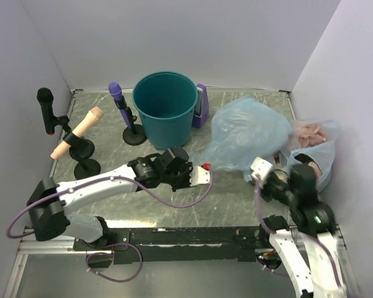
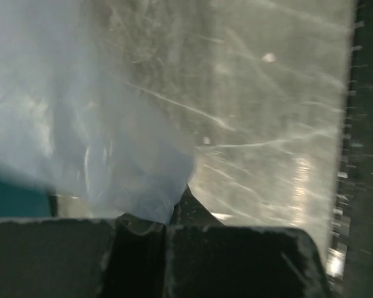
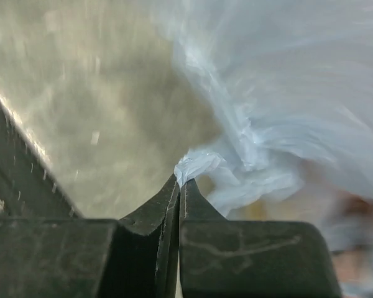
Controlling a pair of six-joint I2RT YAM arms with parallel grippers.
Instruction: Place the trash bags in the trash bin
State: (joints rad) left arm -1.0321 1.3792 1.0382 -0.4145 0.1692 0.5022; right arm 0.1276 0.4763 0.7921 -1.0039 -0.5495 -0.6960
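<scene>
Pinching opposite edges of the thin, crinkly, translucent pale-blue plastic bag [image 1: 245, 130], both arms hold it spread between them. The left gripper [image 1: 206, 174] has its fingers pressed together on a lower corner of the film, which the left wrist view shows running down into the jaws. The right gripper [image 1: 256, 169] is likewise clamped tight, with a bunched fold of plastic caught at its tips in the right wrist view.

The bag billows over the grey marbled table [image 1: 236, 205], to the right of the round teal plastic bucket [image 1: 166, 105] and apart from it; none of it is over the rim. The bucket's inside looks bare as far as the top view shows. A clear bag [image 1: 314, 139] stuffed with pink items lies just to the right of the held bag, against the right wall.

By my judgement the pickup is done. Carrying the bag leftward over the bucket's mouth, lowering it in and letting go remain.
</scene>
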